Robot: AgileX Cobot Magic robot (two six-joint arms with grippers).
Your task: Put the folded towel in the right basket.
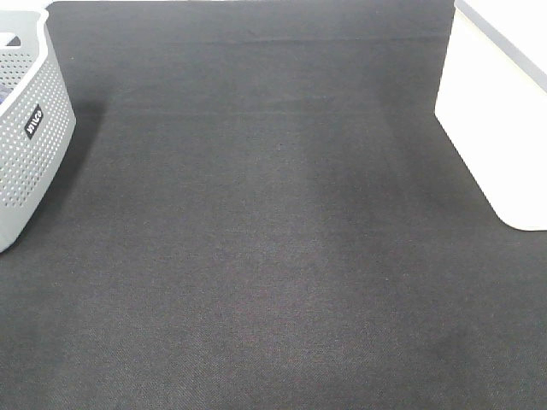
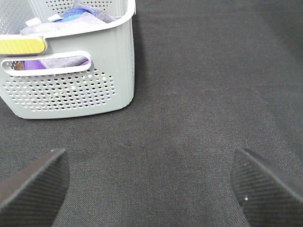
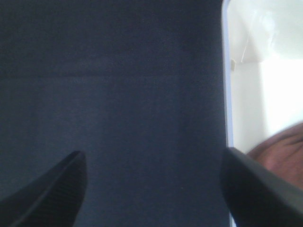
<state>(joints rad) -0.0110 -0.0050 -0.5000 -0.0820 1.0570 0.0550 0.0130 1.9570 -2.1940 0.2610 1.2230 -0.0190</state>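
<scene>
The right basket [image 1: 500, 120] is white and stands at the table's right edge. In the right wrist view its rim [image 3: 226, 71] shows, with a brown cloth [image 3: 284, 149] inside it that looks like the towel. My right gripper [image 3: 154, 152] is open and empty above the dark table beside that basket. My left gripper [image 2: 147, 153] is open and empty above the table, near the grey basket [image 2: 71, 90]. Neither gripper shows in the exterior high view.
The grey perforated basket [image 1: 30, 137] stands at the left edge and holds purple, blue and grey cloths [image 2: 75, 16]. A dark mat [image 1: 273, 239] covers the table between the two baskets.
</scene>
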